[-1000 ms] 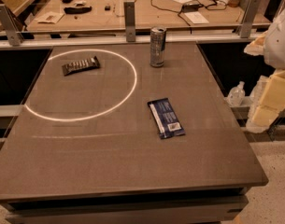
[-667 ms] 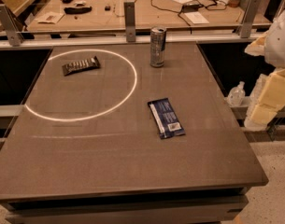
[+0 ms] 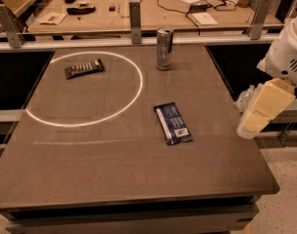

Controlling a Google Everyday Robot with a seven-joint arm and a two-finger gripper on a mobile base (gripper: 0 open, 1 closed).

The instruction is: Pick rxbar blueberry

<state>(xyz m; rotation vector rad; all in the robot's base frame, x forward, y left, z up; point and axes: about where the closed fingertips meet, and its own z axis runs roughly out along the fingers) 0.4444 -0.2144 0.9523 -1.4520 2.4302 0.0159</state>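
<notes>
The rxbar blueberry [image 3: 173,123] is a flat dark blue wrapper with a white stripe and a small white label. It lies flat on the grey table [image 3: 89,160], right of centre, just outside the white circle. My gripper [image 3: 261,110] hangs off the table's right edge, to the right of the bar and well apart from it, well above table height. It holds nothing that I can see.
A dark brown shiny bar wrapper [image 3: 84,68] lies inside the white circle [image 3: 136,89] at the back left. An upright silver can [image 3: 164,48] stands at the back centre. A cluttered workbench [image 3: 153,13] with posts runs behind the table.
My gripper has shifted slightly left, toward the table's right edge. The bar, the can and the brown wrapper have not moved.
</notes>
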